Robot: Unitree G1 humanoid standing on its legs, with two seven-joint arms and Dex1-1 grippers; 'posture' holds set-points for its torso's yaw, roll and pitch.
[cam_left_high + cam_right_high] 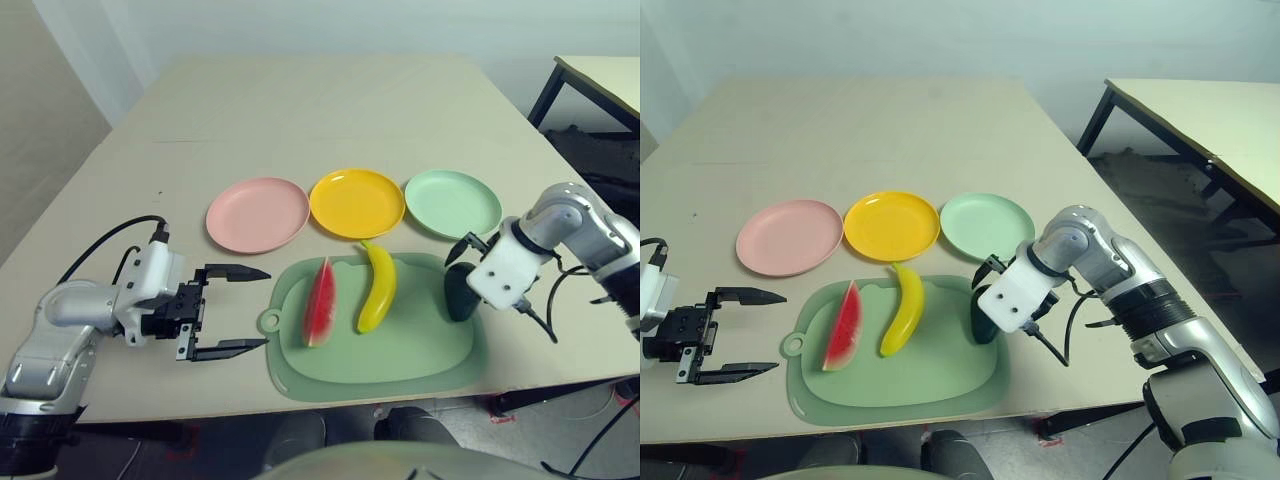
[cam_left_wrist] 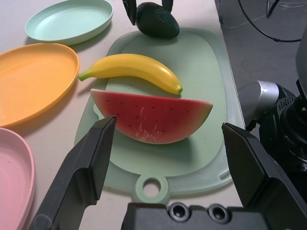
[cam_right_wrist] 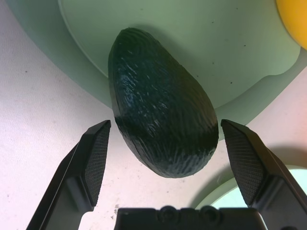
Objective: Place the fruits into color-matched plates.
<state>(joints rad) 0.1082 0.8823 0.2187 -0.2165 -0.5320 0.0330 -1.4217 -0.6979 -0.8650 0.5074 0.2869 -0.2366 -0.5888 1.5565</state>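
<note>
Now | right gripper (image 3: pixel 163 139) lower right, angled down, fingers apart astride avocado (image 3: pixel 160 100) on mat (image 1: pixel 400 350) edge; left gripper (image 1: pixel 232 311) lower left, level, gaping toward watermelon (image 1: pixel 320 300); banana (image 1: pixel 378 288) mid-mat; plates (image 1: pixel 357 203) above

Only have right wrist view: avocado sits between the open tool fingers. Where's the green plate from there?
Observer: The green plate is just beyond the avocado, farther from the robot, and it is empty.
Operator: Left tool busy?
Observer: No. The left tool is open and holds nothing, off the mat on its left side.
Operator: Other fruits placed?
Observer: No. The watermelon and the banana lie on the mat. The pink plate and the yellow plate are empty.
</note>
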